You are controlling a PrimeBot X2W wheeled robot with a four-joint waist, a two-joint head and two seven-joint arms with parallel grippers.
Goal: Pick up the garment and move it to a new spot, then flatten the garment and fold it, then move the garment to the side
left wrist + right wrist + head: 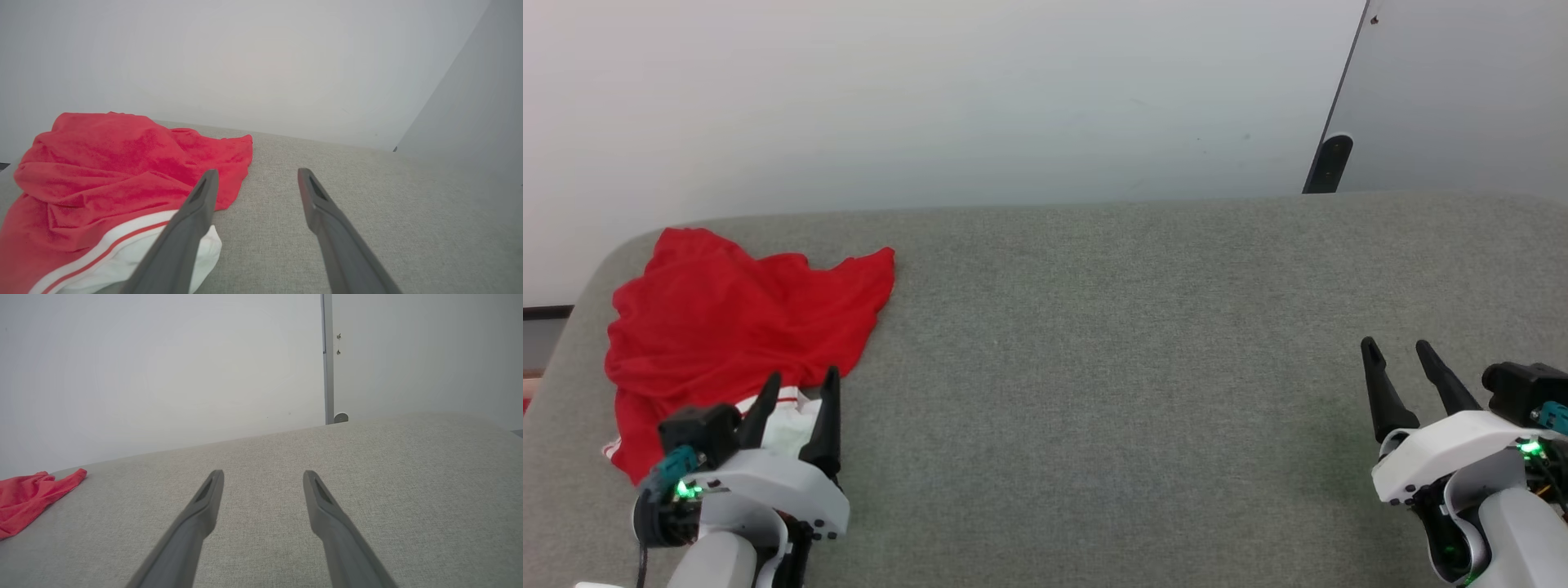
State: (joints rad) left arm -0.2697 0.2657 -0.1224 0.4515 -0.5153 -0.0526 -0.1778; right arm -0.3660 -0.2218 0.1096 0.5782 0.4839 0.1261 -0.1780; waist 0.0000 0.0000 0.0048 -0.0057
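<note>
Head view: garment (pixel 727 318) lies crumpled in a heap at the left end of the grey tabletop (pixel 1135 367). It is not spread, and no lettering shows.

- Left fingers (pixel 826 420): spread wide, nothing between them but air. They point at the near edge of the heap. The white sleeve panel with its striped trim lies right under and between their tips.
- Left wrist view: the red bulk sits ahead and to the left of the fingers. One finger crosses over the white panel and the other stands over bare tabletop. Neither finger touches the cloth.
- Right fingers (pixel 1380 396): also spread wide and empty, over bare tabletop. In the right wrist view the garment is just a red edge far off to their left, well apart.

Judgement: this is the first step, and the pick-up is not yet made. The left fingers are likely held open at the heap's near edge so that a fold of the thin cloth can pass between them before they close. The right fingers probably wait over the open stretch, which looks like the obvious new spot.

Risk: thin fabric may slip, or only the sleeve may lift and leave the body dragging behind.
</note>
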